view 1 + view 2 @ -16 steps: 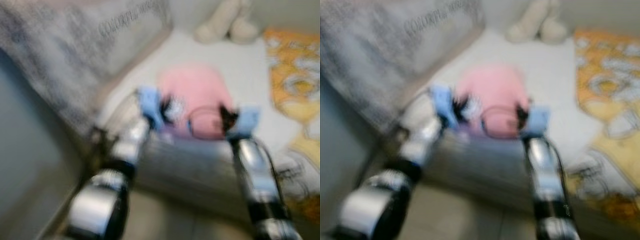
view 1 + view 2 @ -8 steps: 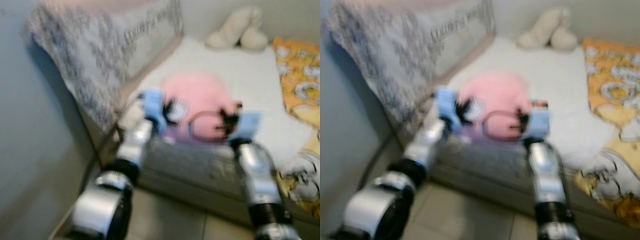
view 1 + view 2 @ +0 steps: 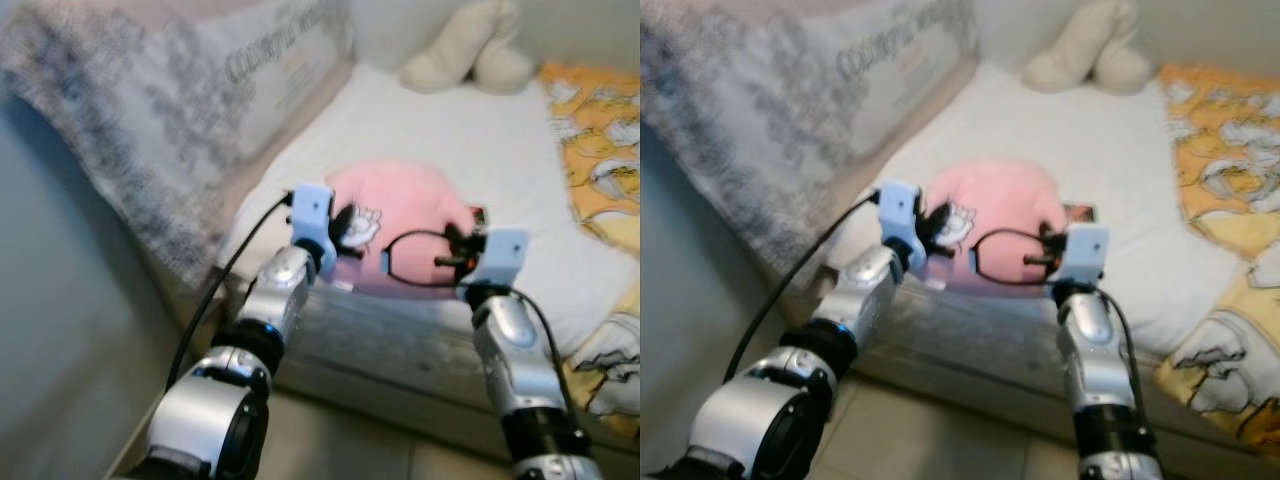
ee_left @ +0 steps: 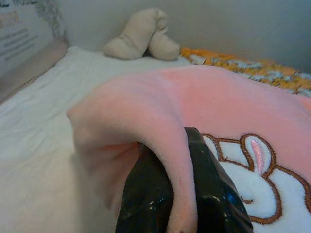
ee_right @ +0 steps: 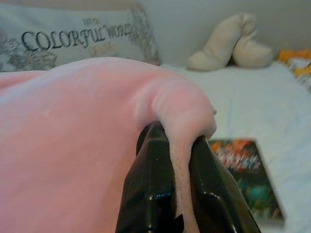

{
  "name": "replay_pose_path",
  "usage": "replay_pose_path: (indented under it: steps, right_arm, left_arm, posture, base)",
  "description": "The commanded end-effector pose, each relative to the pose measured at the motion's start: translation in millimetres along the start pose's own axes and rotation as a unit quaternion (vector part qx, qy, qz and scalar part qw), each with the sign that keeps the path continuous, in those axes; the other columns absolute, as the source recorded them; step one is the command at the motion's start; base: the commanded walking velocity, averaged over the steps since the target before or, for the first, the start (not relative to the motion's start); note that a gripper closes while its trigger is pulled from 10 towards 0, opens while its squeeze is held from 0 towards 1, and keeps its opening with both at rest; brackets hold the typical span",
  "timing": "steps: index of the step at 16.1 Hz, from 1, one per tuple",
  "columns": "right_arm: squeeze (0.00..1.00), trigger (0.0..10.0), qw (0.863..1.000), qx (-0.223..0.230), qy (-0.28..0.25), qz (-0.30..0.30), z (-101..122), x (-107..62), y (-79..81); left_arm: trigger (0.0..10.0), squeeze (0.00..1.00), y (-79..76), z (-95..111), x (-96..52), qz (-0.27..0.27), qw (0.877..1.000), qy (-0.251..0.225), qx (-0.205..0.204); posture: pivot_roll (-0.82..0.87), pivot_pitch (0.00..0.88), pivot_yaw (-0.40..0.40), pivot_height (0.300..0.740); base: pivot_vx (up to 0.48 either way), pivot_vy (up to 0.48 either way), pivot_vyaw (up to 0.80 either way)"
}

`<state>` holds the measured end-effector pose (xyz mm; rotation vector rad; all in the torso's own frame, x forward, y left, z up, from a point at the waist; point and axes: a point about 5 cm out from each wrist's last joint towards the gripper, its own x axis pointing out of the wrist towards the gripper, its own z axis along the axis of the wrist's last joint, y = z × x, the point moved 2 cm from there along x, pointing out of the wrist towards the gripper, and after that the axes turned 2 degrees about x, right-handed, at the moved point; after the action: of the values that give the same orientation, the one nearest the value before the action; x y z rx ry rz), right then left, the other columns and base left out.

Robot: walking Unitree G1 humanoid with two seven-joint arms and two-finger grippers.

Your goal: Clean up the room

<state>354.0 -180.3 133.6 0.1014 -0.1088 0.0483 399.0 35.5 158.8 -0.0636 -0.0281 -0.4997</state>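
A pink fleece blanket (image 3: pixel 405 215) with a white cartoon patch lies bunched at the near edge of the white bed (image 3: pixel 460 130). My left gripper (image 3: pixel 338 232) is shut on the blanket's left edge; in the left wrist view a pink fold (image 4: pixel 165 136) sits pinched between the black fingers (image 4: pixel 150 194). My right gripper (image 3: pixel 452 245) is shut on the right edge, and the right wrist view has the pink cloth (image 5: pixel 180 111) squeezed between its fingers (image 5: pixel 150 189).
A grey patterned pillow (image 3: pixel 180 110) leans along the bed's left side. A cream plush toy (image 3: pixel 470 55) sits at the far end. An orange cartoon quilt (image 3: pixel 600 130) covers the right side. A small printed booklet (image 5: pixel 238 174) lies on the sheet beside the blanket.
The head camera has steadied and the picture is sharper. Both grippers stay at the pink blanket's near edge, holding it.
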Motion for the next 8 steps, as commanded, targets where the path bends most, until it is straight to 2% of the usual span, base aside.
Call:
replay_pose_path:
  steps: [1,8]
  right_arm:
    - [0.0,10.0,1.0,0.001,-0.018,0.012,8.6,4.1,9.5]
    - [0.0,10.0,1.0,-0.004,-0.016,0.014,7.0,1.1,7.6]
  left_arm:
    - [10.0,0.0,11.3,15.2,1.5,0.009,1.0,-0.022,0.015]
    - [10.0,0.0,12.2,16.5,3.1,0.008,1.0,-0.019,0.008]
  posture:
    - [0.01,0.0,0.046,0.732]
    - [0.0,0.0,0.049,0.732]
  base:
    - [0.435,0.0,0.0]
    - [0.435,0.0,0.0]
